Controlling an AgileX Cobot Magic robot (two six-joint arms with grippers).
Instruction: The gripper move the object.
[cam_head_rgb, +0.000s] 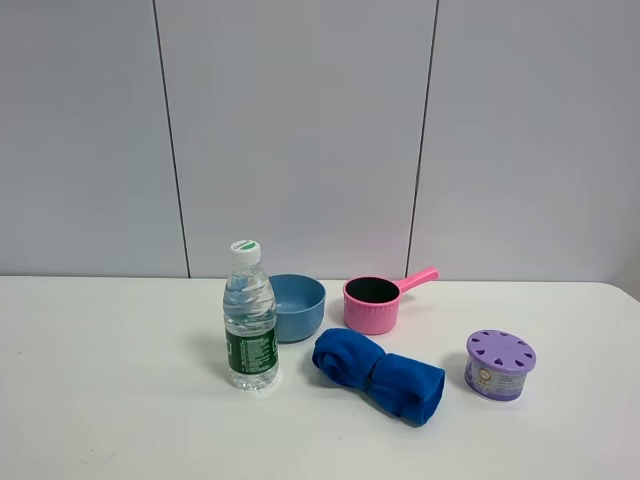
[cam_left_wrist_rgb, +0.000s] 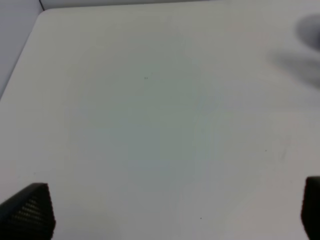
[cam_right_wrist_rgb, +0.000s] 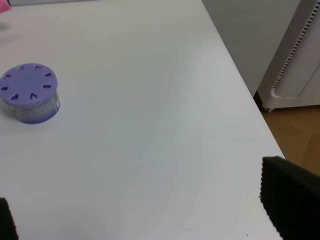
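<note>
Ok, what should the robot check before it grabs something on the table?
1. Left gripper open with nothing between its fingers: ok.
2. Right gripper open and holding nothing: ok.
3. Water bottle standing upright with its cap on: ok.
4. Purple container has free space around it, apart from the blue cloth: ok.
5. Pink pot and blue bowl upright, not touching each other: ok.
6. Which object is meant to be moved: cannot tell.
</note>
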